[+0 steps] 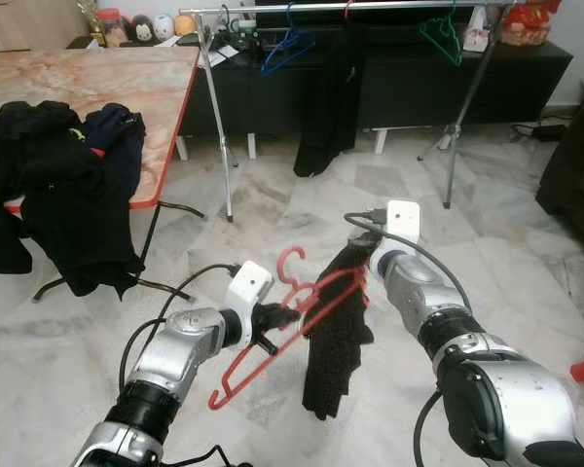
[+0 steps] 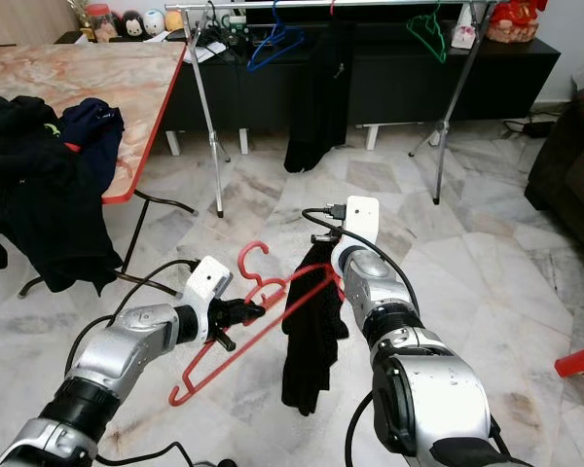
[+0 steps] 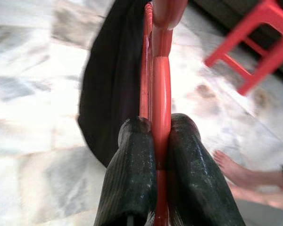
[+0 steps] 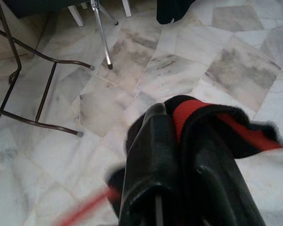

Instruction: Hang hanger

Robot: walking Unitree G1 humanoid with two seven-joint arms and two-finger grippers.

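Low in the frame's centre, both silver arms reach inward over pale marble floor tiles (image 1: 526,224). The left gripper (image 1: 277,316) has its ribbed black fingers (image 3: 132,179) clamped on the thin red plastic hanger (image 1: 273,341), which slants down to the lower left. The right gripper (image 4: 179,155) seems pinched on the edge of the limp black knitted garment (image 1: 336,341) draped at the hanger's far shoulder. A metal clothes rail (image 1: 370,8) crosses the top.

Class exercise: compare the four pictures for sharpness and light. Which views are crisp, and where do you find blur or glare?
Left eye view: crisp, evenly lit, with soft glare on the marble floor. Left wrist view: floor smeared; the left gripper and red hanger stay fairly sharp. Right wrist view: floor sharp; right gripper and black garment soft-edged, the hanger blurring to a streak.
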